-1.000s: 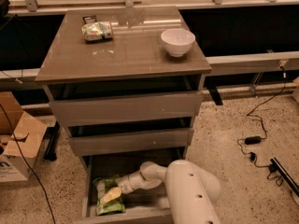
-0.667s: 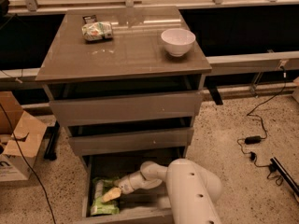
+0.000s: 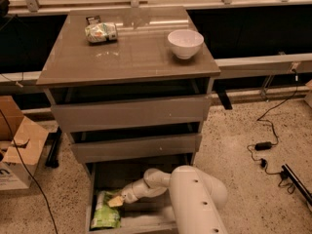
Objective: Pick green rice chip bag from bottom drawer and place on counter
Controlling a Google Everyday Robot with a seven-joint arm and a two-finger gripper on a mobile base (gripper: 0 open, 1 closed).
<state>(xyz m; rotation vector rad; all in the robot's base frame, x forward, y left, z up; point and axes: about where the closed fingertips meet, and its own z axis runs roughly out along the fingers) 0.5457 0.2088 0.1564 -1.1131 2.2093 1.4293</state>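
The green rice chip bag (image 3: pixel 104 212) lies in the open bottom drawer (image 3: pixel 92 179), at its left side, near the front. My gripper (image 3: pixel 116 201) reaches down into the drawer and sits right over the bag's upper right end. The white arm (image 3: pixel 195 199) fills the drawer's right half and hides that part. The counter (image 3: pixel 131 52) is the glossy grey-brown top of the cabinet, well above the gripper.
A white bowl (image 3: pixel 185 43) stands at the counter's right. A small pale rolled packet (image 3: pixel 101 32) lies at its back left. The two upper drawers stand slightly open. A cardboard box (image 3: pixel 19 155) sits on the floor at left; cables (image 3: pixel 265 145) lie at right.
The gripper has shifted slightly toward the upper end of the bag inside the drawer. The bag has shifted slightly left and toward the drawer's front.
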